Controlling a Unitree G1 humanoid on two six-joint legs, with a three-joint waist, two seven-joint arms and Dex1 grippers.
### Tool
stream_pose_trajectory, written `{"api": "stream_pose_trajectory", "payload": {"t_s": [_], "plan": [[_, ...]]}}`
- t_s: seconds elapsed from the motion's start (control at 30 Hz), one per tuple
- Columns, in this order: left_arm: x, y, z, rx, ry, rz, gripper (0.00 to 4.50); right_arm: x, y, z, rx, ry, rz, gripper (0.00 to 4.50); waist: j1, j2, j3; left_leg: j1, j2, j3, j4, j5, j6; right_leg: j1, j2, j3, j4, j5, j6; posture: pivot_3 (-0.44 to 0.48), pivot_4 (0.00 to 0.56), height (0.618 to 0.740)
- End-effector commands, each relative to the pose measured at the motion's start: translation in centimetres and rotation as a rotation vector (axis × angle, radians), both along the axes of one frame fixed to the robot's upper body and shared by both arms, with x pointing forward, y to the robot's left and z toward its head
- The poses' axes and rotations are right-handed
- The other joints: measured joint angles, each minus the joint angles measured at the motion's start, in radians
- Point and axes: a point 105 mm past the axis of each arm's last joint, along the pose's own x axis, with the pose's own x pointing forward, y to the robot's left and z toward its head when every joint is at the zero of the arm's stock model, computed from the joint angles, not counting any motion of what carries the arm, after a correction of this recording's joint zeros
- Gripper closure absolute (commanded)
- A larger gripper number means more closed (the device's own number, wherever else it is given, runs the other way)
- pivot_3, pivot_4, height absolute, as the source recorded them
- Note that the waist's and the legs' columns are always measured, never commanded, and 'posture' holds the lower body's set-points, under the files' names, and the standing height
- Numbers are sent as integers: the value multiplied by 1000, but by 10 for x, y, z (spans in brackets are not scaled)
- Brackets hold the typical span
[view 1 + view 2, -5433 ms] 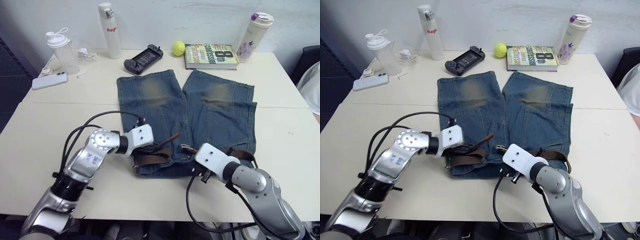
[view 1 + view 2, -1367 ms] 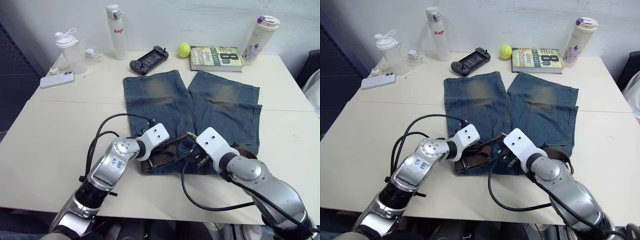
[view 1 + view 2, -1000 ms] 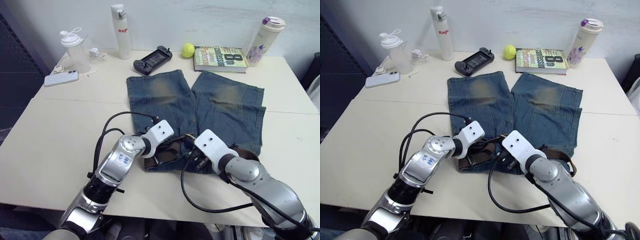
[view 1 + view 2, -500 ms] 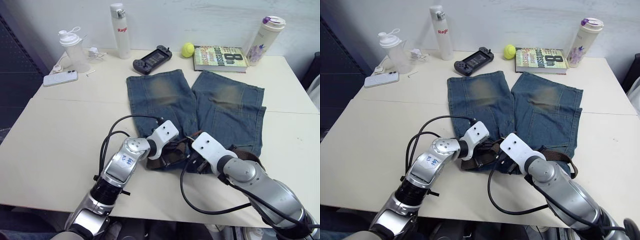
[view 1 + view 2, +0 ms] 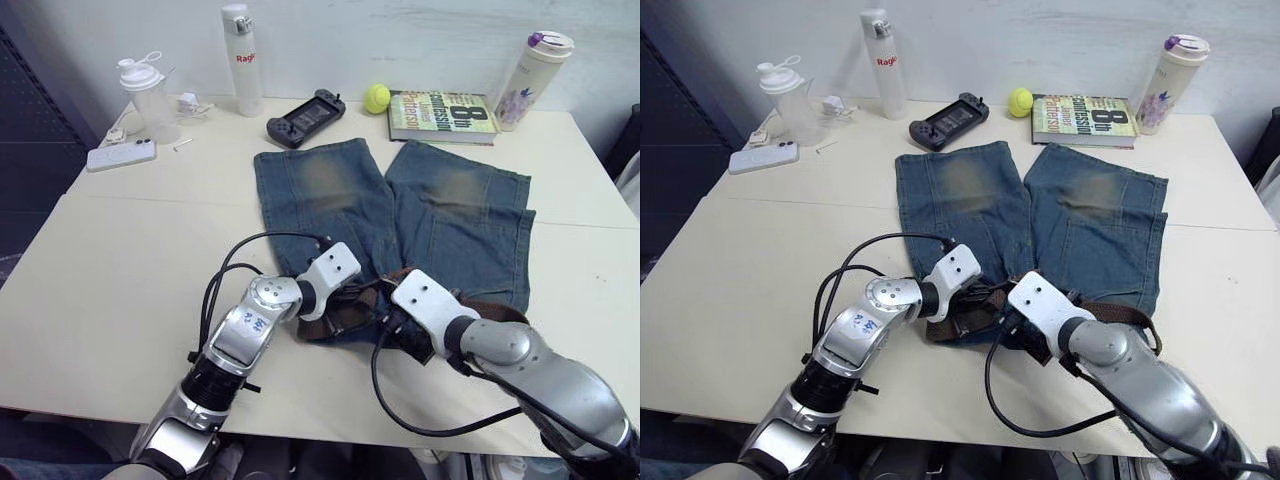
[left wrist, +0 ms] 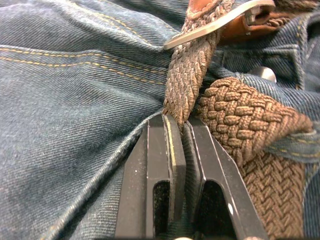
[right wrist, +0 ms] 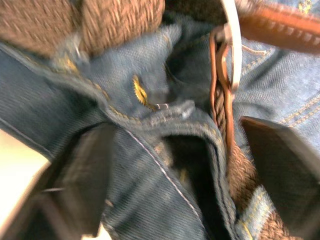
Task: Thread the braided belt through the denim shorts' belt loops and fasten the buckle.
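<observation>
The denim shorts point(image 5: 330, 190) lie flat on the table, waistband toward me. The braided belt point(image 5: 500, 312) runs brown along the waistband. My left gripper point(image 6: 176, 122) is shut on a belt strand that rises through the silver buckle point(image 6: 220, 22). In the eye views my left gripper point(image 5: 352, 300) sits at the waistband's middle. My right gripper point(image 5: 392, 325) is close beside it, on its right. The right gripper point(image 7: 180, 135) is open, its fingers wide apart over a fold of waistband denim, with the buckle point(image 7: 231, 20) just beyond. The belt loops are hidden under the belt and grippers.
Along the table's back edge stand a shaker bottle point(image 5: 152, 90), a white bottle point(image 5: 241, 60), a game controller point(image 5: 306, 104), a tennis ball point(image 5: 376, 97), a book point(image 5: 440, 112) and a floral tumbler point(image 5: 533, 65). A phone point(image 5: 120, 154) lies at the back left.
My right gripper has opened wide and slid slightly back toward the table's near edge. The left gripper stays shut on the belt at the same spot.
</observation>
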Motion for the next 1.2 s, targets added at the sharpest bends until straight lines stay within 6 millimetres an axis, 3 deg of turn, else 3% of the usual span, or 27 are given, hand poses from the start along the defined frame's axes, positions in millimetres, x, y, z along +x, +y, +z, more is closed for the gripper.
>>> {"api": "stream_pose_trajectory", "payload": {"t_s": [0.03,0.2,0.37,0.43,0.6,0.73,0.93,1.2], "plan": [[-9,-12,-1,-21,13,-63,4500,-13,4,40,46,-111,108,80,0,0,1,0,0,0,0,0,0,0,0,0,0,0,0,0,150,740],[-8,-12,-1,-24,15,-58,4500,-24,2,71,133,-72,206,80,-2,0,2,0,0,0,0,0,1,0,0,0,0,0,0,0,150,740],[-7,-12,-1,-26,16,-56,4500,-20,-1,117,189,-198,244,80,-2,0,2,-1,0,-1,0,-1,3,0,0,-1,-2,0,0,0,150,740],[-7,-12,-1,-26,15,-55,4500,-15,-1,128,98,-283,243,80,-1,0,2,-1,0,-1,0,-1,3,0,0,-1,-2,0,0,0,150,740],[-7,-13,-1,-28,15,-55,4500,4,-12,101,-367,-420,336,80,2,0,3,-3,-1,-3,1,-1,4,1,-1,-2,-7,0,0,0,150,740],[-8,-13,-1,-29,14,-56,4500,15,-14,83,-579,-526,478,80,-2,0,3,-3,-1,-1,2,0,3,1,1,-2,-7,1,2,0,150,740],[-8,-13,-1,-30,13,-55,4500,25,-7,70,-711,-635,617,80,-1,0,3,-2,0,-1,2,2,1,1,1,-1,-4,1,2,0,150,740],[-9,-13,0,-32,13,-54,4500,32,-15,37,-784,-573,682,80,0,0,3,-1,0,-1,2,2,1,2,2,-1,-5,1,2,0,150,740]]}}
